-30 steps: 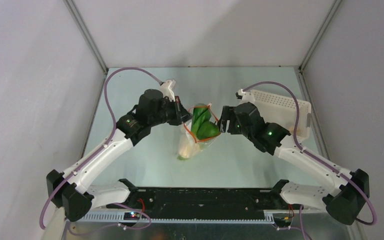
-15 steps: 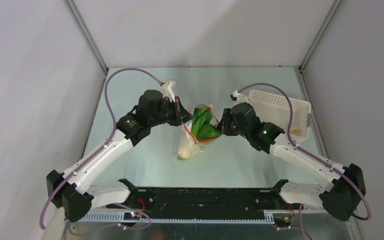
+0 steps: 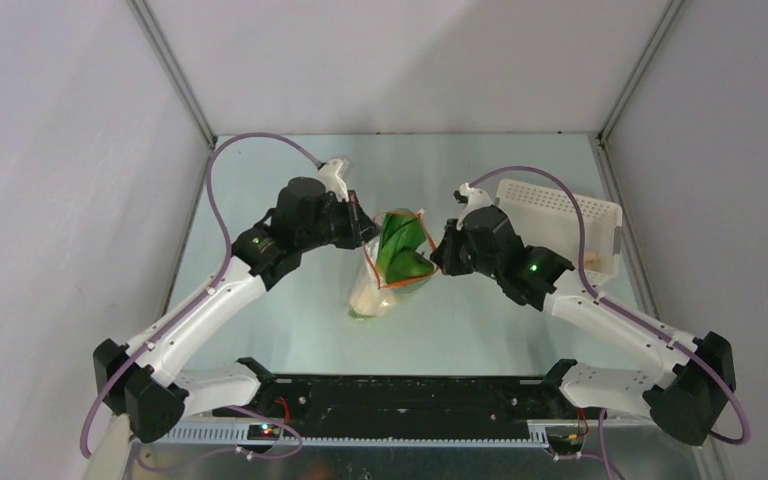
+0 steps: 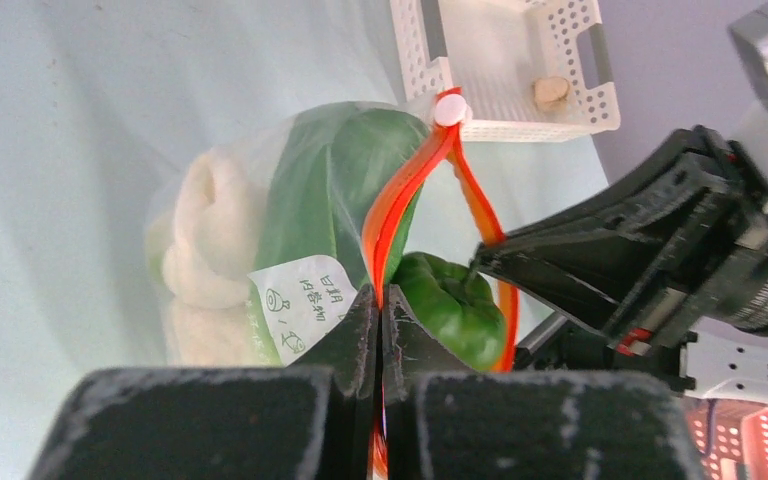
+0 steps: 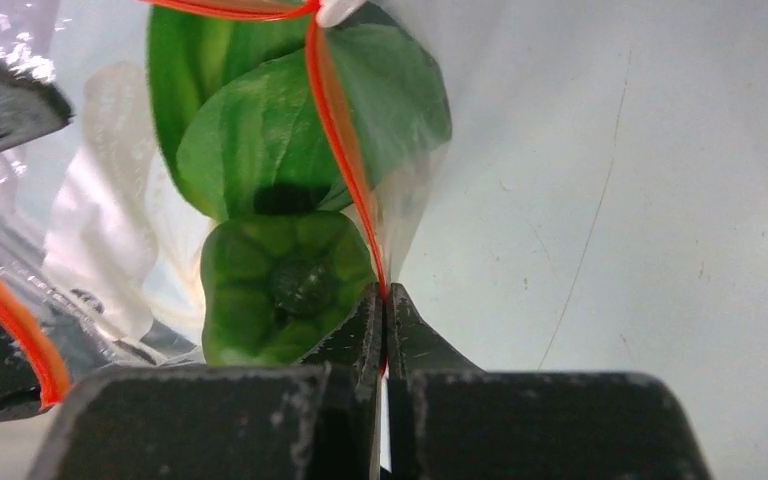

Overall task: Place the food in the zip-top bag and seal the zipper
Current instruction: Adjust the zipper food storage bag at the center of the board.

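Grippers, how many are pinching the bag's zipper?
2. The left gripper is shut on the zipper on the mouth's left side, the right gripper on its right side. Neither is hidden.

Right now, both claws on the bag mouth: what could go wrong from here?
1. The left claw and right claw each pinch only the thin zipper at their tips; a pull could slip it free.
2. The green pepper sits right at the mouth between the strips and may jam the seal or tip out.
3. A small tan piece lies in the basket; if it is food, sealing now leaves it out.
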You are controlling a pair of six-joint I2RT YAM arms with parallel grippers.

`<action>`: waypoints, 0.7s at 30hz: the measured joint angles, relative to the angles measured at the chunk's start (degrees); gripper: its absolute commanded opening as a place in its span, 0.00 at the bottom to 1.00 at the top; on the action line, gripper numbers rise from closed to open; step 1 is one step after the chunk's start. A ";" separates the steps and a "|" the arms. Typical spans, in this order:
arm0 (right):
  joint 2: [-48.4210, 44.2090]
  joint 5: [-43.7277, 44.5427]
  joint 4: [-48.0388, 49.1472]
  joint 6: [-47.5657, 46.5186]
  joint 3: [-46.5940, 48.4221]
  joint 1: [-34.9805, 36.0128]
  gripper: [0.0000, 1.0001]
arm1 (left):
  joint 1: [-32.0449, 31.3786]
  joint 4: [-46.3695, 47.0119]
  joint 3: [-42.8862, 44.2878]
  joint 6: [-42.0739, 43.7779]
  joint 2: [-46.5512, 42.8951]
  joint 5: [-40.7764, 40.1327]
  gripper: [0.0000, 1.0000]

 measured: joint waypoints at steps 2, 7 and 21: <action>-0.39 -0.70 -1.27 -0.79 1.20 0.00 0.00 | 0.00 -0.76 0.76 0.68 0.37 -0.85 0.00; -2.32 -2.84 -3.72 -2.25 5.40 0.66 0.00 | 0.00 -3.87 3.26 2.73 1.03 -2.40 0.00; 2.71 -3.54 -2.19 -2.56 13.70 2.03 0.00 | -0.09 0.46 5.46 3.63 2.56 9.88 0.00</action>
